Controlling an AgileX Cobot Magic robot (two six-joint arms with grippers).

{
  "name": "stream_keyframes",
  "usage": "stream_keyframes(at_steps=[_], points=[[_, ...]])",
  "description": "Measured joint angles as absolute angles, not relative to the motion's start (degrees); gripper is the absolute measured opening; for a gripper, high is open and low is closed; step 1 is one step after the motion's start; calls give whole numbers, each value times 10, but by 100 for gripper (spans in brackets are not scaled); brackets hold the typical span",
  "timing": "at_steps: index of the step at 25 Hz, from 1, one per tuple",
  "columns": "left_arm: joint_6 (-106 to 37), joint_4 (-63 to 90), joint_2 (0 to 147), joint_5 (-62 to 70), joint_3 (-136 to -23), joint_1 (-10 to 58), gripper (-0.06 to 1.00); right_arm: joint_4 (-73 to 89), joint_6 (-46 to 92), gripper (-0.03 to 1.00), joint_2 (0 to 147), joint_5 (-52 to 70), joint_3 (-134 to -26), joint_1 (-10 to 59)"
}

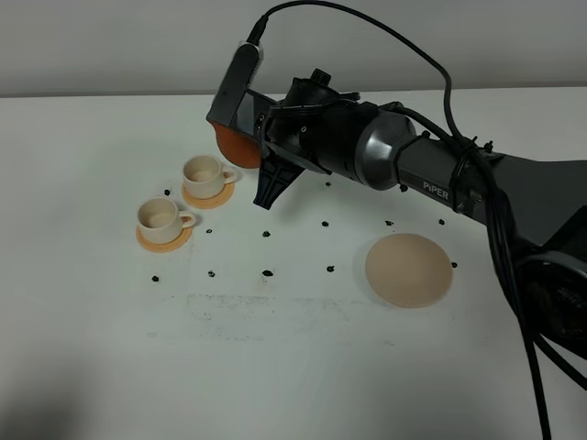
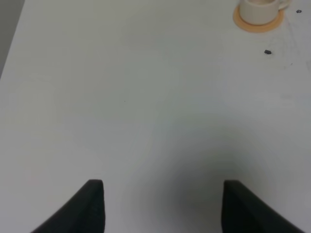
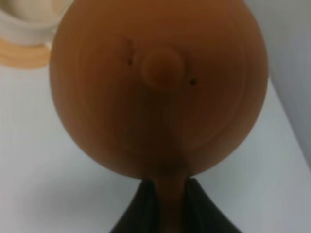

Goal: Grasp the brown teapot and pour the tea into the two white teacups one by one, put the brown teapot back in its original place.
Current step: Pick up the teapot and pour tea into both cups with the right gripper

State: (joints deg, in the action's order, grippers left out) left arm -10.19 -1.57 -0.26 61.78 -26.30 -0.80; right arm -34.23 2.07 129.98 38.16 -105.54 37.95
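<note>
My right gripper (image 1: 257,151) reaches across to the left side and is shut on the loop handle of the brown teapot (image 1: 233,147). The pot hangs off the table, close behind the farther white teacup (image 1: 205,173), and the arm hides most of it. In the right wrist view the brown teapot (image 3: 160,87) fills the picture, lid knob toward the camera, its handle pinched between the black fingers (image 3: 143,208). The nearer teacup (image 1: 162,218) stands on its orange coaster (image 1: 165,240). No tea shows. The beige disc (image 1: 409,269) lies bare. My left gripper (image 2: 163,206) is open over bare table.
Small black marks (image 1: 267,272) dot the white table (image 1: 293,367) around the cups and the disc. The right arm (image 1: 431,174) with its cables spans the back right. One teacup (image 2: 260,9) on its coaster shows at the edge of the left wrist view.
</note>
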Motion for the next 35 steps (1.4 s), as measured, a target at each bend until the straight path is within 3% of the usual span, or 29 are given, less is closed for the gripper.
stream_keyframes(at_steps=[35], points=[[-101,-16,-3,618,-263,-8,50,-468,30,9,1316,346,-1054,380]])
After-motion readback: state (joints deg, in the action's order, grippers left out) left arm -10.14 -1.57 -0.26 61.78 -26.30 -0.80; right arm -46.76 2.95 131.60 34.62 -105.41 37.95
